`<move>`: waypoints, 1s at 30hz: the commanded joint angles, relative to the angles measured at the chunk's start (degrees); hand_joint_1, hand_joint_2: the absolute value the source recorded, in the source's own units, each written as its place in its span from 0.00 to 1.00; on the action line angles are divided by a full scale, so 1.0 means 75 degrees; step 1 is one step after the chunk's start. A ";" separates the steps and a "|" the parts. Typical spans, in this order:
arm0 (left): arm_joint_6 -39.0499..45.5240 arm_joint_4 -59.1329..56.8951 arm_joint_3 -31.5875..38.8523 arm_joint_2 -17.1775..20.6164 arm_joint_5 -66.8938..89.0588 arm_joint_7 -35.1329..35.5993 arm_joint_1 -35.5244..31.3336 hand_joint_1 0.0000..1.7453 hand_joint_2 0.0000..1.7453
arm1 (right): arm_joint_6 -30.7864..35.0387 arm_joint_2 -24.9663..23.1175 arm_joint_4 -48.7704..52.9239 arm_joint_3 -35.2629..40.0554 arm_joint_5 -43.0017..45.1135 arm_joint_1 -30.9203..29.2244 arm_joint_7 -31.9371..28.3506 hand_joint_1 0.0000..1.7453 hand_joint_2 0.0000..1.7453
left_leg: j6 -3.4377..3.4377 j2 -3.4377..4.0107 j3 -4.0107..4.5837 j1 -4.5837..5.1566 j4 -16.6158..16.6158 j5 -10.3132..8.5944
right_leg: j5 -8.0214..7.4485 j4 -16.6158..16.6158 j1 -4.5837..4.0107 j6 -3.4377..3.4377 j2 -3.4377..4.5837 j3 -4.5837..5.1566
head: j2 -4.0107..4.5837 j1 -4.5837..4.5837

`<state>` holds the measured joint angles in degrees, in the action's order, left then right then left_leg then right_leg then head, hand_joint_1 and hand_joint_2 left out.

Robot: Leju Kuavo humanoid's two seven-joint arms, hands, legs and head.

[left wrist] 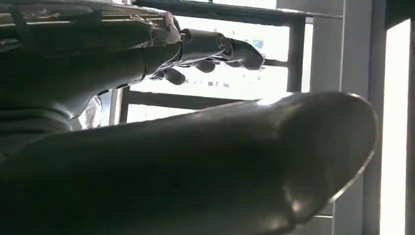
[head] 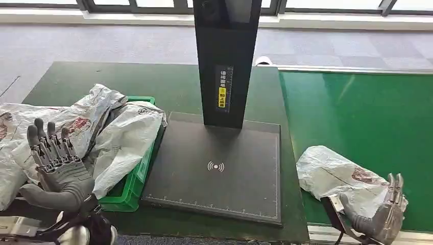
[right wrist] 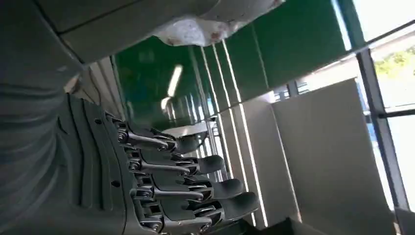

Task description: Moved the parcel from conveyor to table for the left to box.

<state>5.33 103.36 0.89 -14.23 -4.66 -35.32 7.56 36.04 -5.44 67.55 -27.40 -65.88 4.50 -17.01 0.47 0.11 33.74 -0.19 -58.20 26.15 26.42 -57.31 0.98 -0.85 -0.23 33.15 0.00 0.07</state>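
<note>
Since the parcel (head: 341, 176) sits on the green conveyor (head: 367, 117) with the right hand (head: 385, 212) just beside it, fingers apart and empty, I'd say it's the reach step. Next: close on it, carry to the table (head: 173, 87). Left hand (head: 58, 171) is spread, holding nothing.

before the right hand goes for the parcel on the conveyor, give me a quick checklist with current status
1. Parcel lies on the green conveyor, near the right hand: ok.
2. Right hand open, fingers apart, holding nothing: ok.
3. Right hand around the parcel: not ok, it sits beside it at the near edge.
4. Black scanner plate bare for a drop: ok.
5. Left hand open, raised by the green bin: ok.
6. Bin has room: not ok, bags are heaped over it.
</note>
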 commanded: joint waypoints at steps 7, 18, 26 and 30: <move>0.0084 -0.0014 0.0320 -0.0081 -0.0032 0.0008 0.0079 0.00 0.00 | -0.0041 0.0251 -0.1866 -0.1125 -0.0079 -0.0626 -0.0036 0.00 1.00 | 0.0002 0.0003 -0.0020 -0.0003 0.0013 0.0000 | -0.0002 0.0013 -0.0004 0.0008 0.0010 -0.0016 | 0.0000 0.0000; 0.0114 -0.0176 0.0292 -0.0021 -0.0211 0.0012 -0.0017 0.00 0.00 | -0.0072 0.0742 -0.3133 -0.1667 -0.0127 -0.0937 -0.0045 0.00 1.00 | 0.0000 0.0008 -0.0025 -0.0004 0.0021 0.0000 | -0.0006 0.0025 -0.0005 0.0009 0.0013 -0.0024 | 0.0000 0.0000; 0.0272 -0.0352 -0.0137 0.0149 -0.0085 -0.0187 0.0341 0.00 0.00 | -0.0347 0.1953 -0.5802 -0.2186 -0.0891 -0.1243 0.0525 0.00 1.00 | -0.0005 -0.0008 -0.0032 -0.0003 0.0018 0.0003 | 0.0001 0.0024 -0.0004 0.0001 -0.0004 -0.0033 | 0.0000 0.0000; 0.0461 -0.0220 -0.0347 0.0351 -0.0132 -0.0221 0.0488 0.00 0.00 | -0.0107 0.1843 -0.6014 -0.1965 -0.1484 -0.1517 0.0922 0.00 1.00 | -0.0005 -0.0008 -0.0009 -0.0002 0.0006 0.0007 | 0.0004 0.0015 -0.0001 -0.0004 -0.0007 -0.0018 | 0.0000 -0.0003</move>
<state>7.03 104.24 1.00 -14.71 -5.49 -36.48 9.68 32.20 4.72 39.01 -39.13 -72.00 -1.76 -12.22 0.43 0.00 33.79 -0.15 -58.20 26.18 26.46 -57.31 1.03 -0.91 -0.35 33.12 0.00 0.04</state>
